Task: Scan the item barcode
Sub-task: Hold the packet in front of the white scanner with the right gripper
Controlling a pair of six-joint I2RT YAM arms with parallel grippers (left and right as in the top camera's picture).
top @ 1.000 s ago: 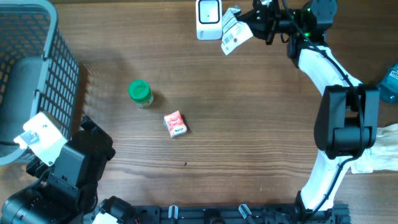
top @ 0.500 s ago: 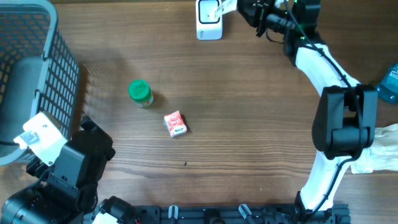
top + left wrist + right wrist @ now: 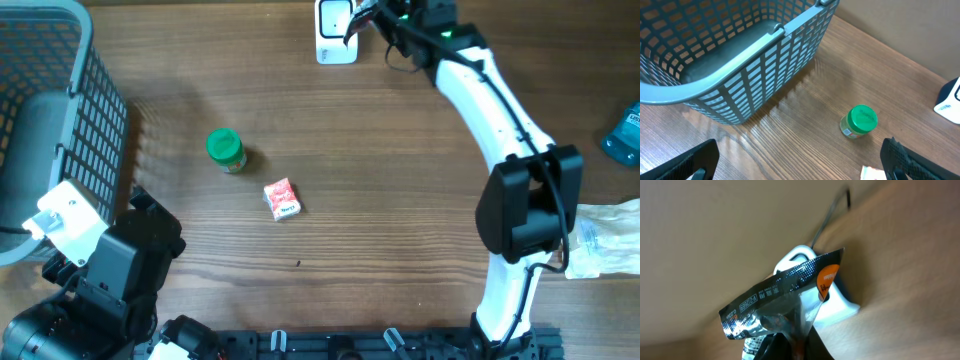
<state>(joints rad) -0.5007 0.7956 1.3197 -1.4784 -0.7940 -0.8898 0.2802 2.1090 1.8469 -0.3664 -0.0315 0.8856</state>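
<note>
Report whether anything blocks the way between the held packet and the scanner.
Nothing visible does. The packet, pinched in the right pincer, hangs right in front of the white scanner, with no other object between them.

1 packet [image 3: 785,297]: crinkled foil pouch, black top band with white print, orange patch. Pinched at its lower edge, upright, directly before the white scanner [image 3: 842,305], overlapping its face.
</note>
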